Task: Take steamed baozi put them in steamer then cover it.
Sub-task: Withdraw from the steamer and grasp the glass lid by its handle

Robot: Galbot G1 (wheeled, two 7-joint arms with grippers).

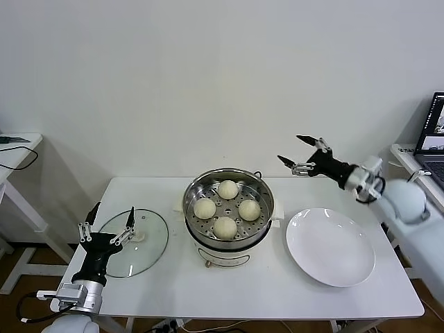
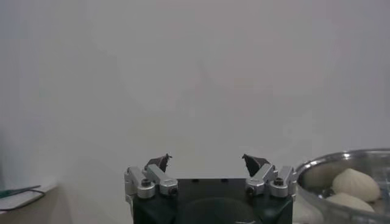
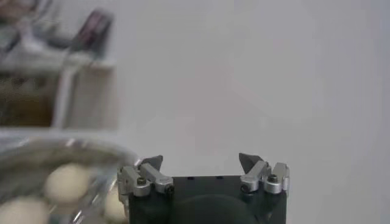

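My left tool (image 1: 111, 218) has a black body, silver metal finger links with small screws, and dark pointed tips. My right tool (image 1: 300, 150) looks the same. Behind each one sits a silver-white wrist part; my right arm has a rounded white shell.

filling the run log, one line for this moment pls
baozi: four in steamer | cover: on table, off | left gripper: open above cover | right gripper: open, raised

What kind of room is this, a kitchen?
Probably a robot test room, not a real kitchen: a plain white table against a bare wall, a laptop on a side desk, and just a steamer, lid and plate laid out.
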